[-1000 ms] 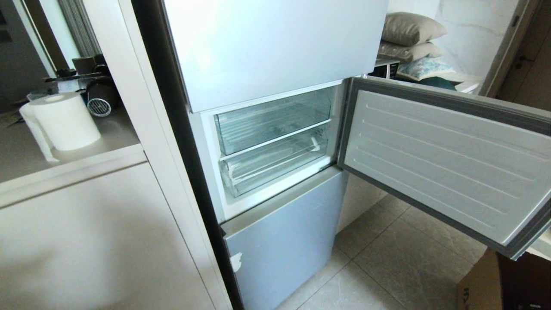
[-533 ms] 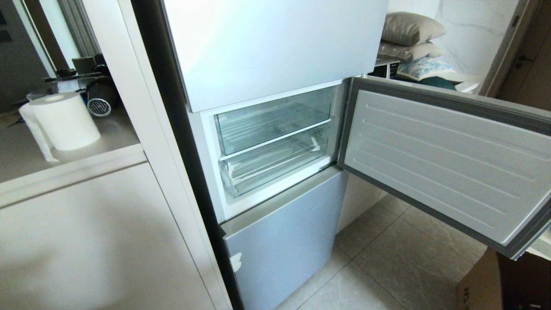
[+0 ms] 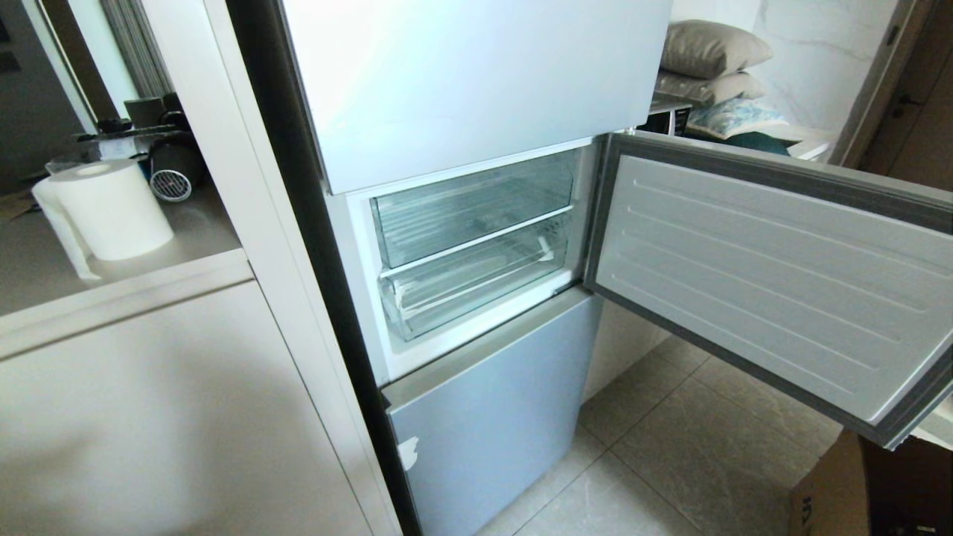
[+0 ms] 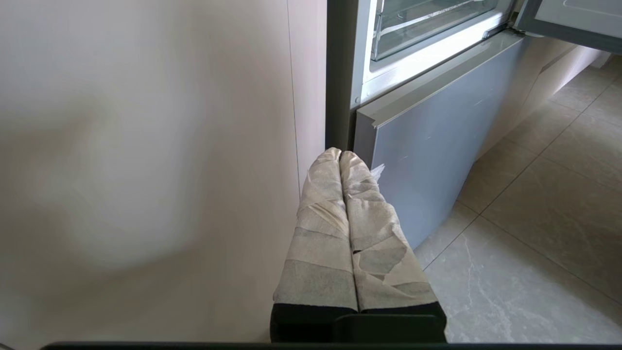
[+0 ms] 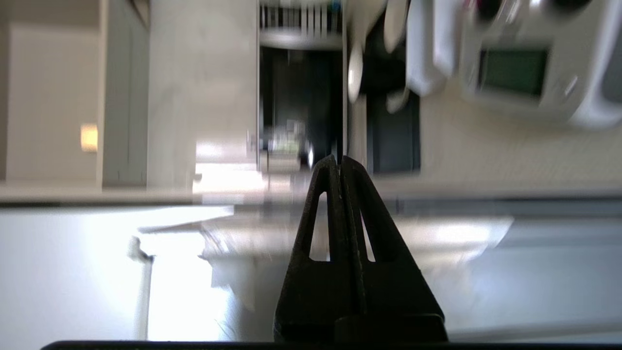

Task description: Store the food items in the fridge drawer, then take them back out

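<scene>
Head view: open fridge door [image 3: 774,283] hangs right of the fridge drawer [image 3: 476,279]; paper roll [image 3: 112,208] left; both grippers' fingers pressed together.

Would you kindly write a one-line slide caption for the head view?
Fridge's middle door open, showing two clear drawers, the fridge drawer below; paper towel roll on counter; no arms visible.

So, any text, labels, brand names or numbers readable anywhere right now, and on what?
None can be read.
Cardboard box: dark print at its edge, cut off and too small to read.
White appliance: a green display, too blurred to read.
Fridge drawer: tape scrap bears no visible writing.
</scene>
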